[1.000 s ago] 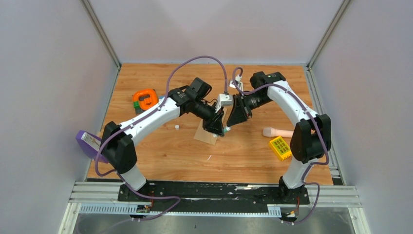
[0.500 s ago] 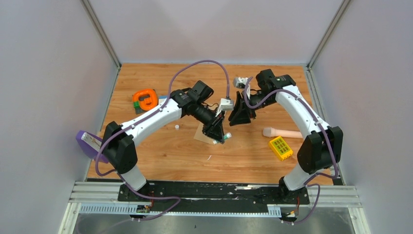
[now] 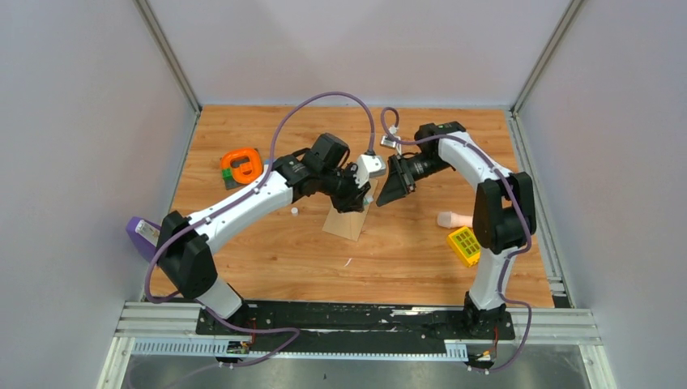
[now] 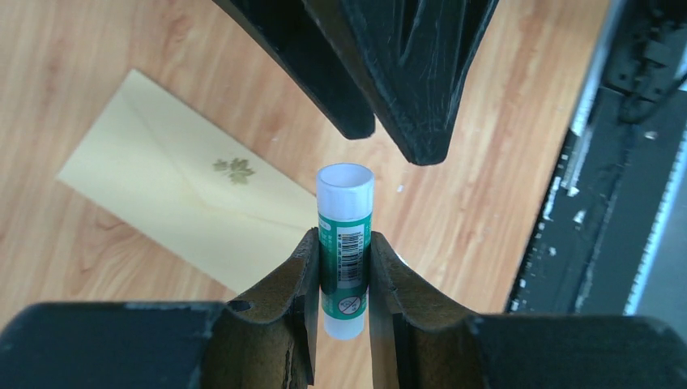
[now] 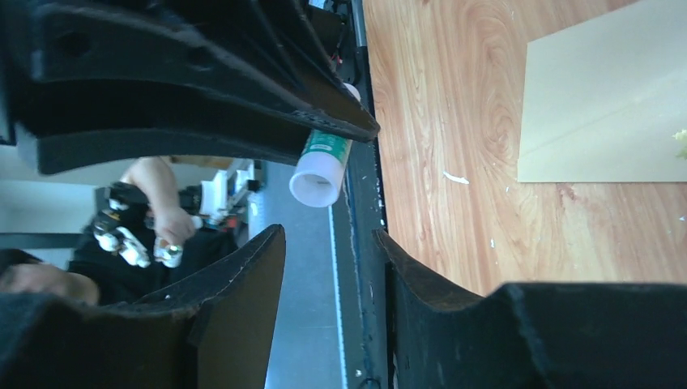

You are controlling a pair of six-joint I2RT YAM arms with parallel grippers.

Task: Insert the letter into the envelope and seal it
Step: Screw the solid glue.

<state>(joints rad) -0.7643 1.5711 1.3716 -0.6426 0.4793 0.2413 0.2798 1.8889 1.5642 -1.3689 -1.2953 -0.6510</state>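
The envelope point(image 3: 348, 222) lies flat in the middle of the table, flap folded down, with a small leaf emblem showing in the left wrist view point(image 4: 186, 203) and one corner in the right wrist view point(image 5: 599, 105). The letter is out of view. My left gripper point(image 4: 340, 241) hovers above the envelope point(image 3: 352, 198), shut on a green and white glue stick point(image 4: 346, 235) that points at the right gripper. My right gripper point(image 5: 328, 235) is open and empty, facing the stick's white end point(image 5: 318, 174) from a short distance point(image 3: 382, 197).
An orange tape measure point(image 3: 241, 164) sits at the far left. A pale pink cylinder point(image 3: 452, 219) and a yellow block point(image 3: 466, 245) lie at the right. A small white piece point(image 3: 294, 211) lies left of the envelope. A purple object point(image 3: 139, 235) hangs off the left edge.
The right gripper opened and drew back from the glue stick. The left gripper moved and turned toward the far side, the stick still in it.
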